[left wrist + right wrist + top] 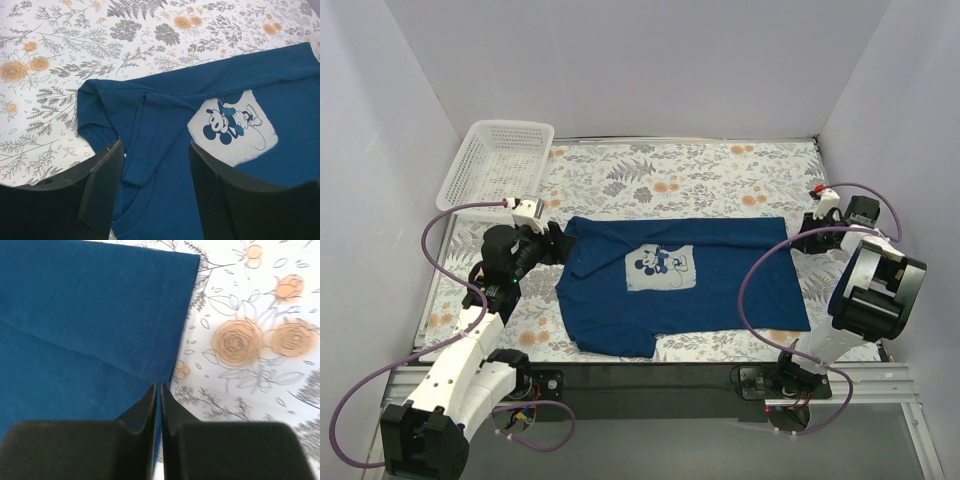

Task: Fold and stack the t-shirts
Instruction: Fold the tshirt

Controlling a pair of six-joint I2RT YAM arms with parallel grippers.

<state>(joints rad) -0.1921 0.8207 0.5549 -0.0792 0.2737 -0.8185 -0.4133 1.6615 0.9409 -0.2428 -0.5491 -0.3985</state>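
Observation:
The dark navy t-shirt (720,300) lies spread on the floral cloth, with its pale mouse print (660,266) facing up and its collar to the left. My left gripper (558,245) is open high above the collar end. In the left wrist view its jaws (155,145) straddle a folded sleeve and the neckline of the shirt (165,110), near the print (232,127). My right gripper (798,240) is at the shirt's far right hem. In the right wrist view its fingers (159,386) are closed on the hem edge of the shirt (90,300), and a crease runs to the fingertips.
A white mesh basket (498,160) stands at the back left corner, partly off the floral tablecloth (720,170). White walls close in the table on the left, back and right. A dark rail runs along the near edge, just below the shirt.

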